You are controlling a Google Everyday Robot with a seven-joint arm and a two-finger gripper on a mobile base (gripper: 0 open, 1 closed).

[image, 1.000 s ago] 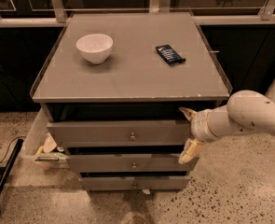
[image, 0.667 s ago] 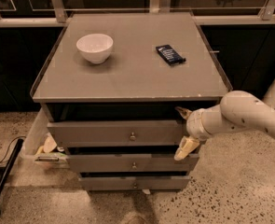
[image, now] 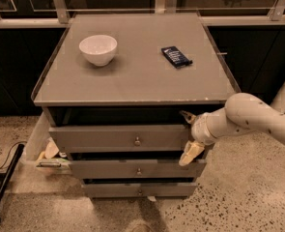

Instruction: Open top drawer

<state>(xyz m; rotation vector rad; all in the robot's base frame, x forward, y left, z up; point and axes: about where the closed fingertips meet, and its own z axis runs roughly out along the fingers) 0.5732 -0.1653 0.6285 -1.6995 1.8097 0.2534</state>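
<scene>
Your gripper [image: 186, 135] sits at the right end of the top drawer [image: 118, 138], fingers spread wide, one above its front and one below. The knob [image: 137, 141] is well off to its left, untouched. The drawer looks barely out, so I'd say most of the pull is left.

3 drawers: top drawer [image: 103, 138], middle drawer [image: 108, 169], bottom drawer [image: 113, 190]. 3 knobs [image: 137, 141], 1 on each front. 1 bowl [image: 98, 49] and 1 packet [image: 176, 56] on 1 cabinet [image: 142, 83]. 1 gripper [image: 188, 135], at the top drawer's right end.
</scene>
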